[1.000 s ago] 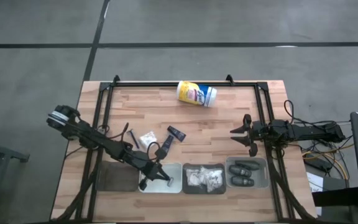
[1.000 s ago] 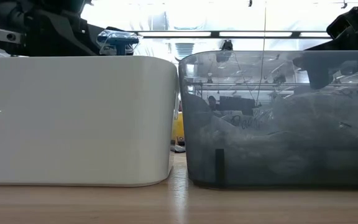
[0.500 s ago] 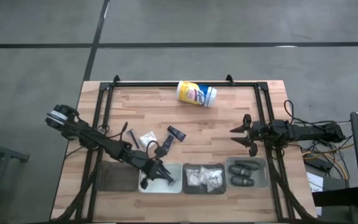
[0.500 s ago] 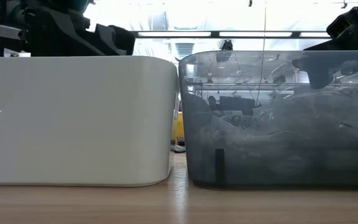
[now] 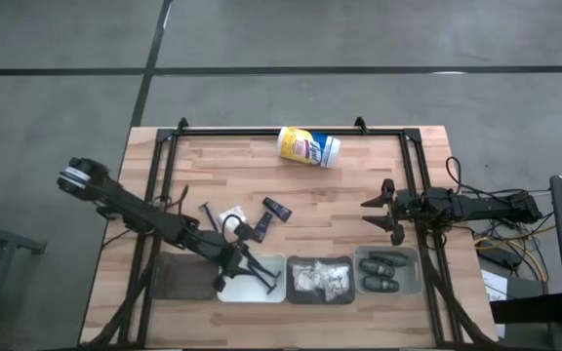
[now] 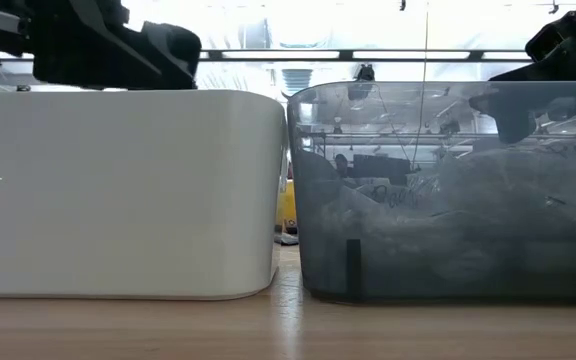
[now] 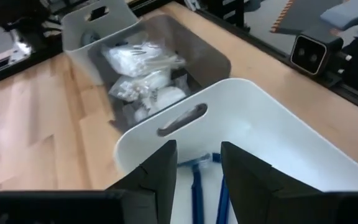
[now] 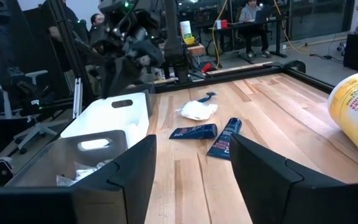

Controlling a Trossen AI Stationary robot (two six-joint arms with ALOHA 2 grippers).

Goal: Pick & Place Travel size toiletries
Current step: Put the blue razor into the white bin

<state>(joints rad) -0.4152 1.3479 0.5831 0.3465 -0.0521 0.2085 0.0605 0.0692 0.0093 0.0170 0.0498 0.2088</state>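
Bins in a row along the near table edge, left gripper parted over the white one.

White bin [image 7: 278, 143]: blue razors [image 7: 196, 186] inside, left gripper [image 5: 252, 278] over it, fingers apart, holding nothing. Next bin [image 5: 320, 280]: white crinkly packets [image 7: 143, 74]. Far-right bin [image 5: 388, 271]: dark grey oval pods [image 5: 381, 265]. Dark tray [image 5: 183, 277] at the left end, contents not discernible. Loose on the wood: white packet [image 8: 197, 110], two black tubes [image 8: 210, 138], one razor [image 5: 207, 212], all clustered just beyond the white bin. Yellow-and-white canister [image 5: 308, 147] on its side near the far rail. Right gripper [image 5: 386, 211] fingers spread, empty, by the right rail beyond the pod bin. Open wood between canister and bins.
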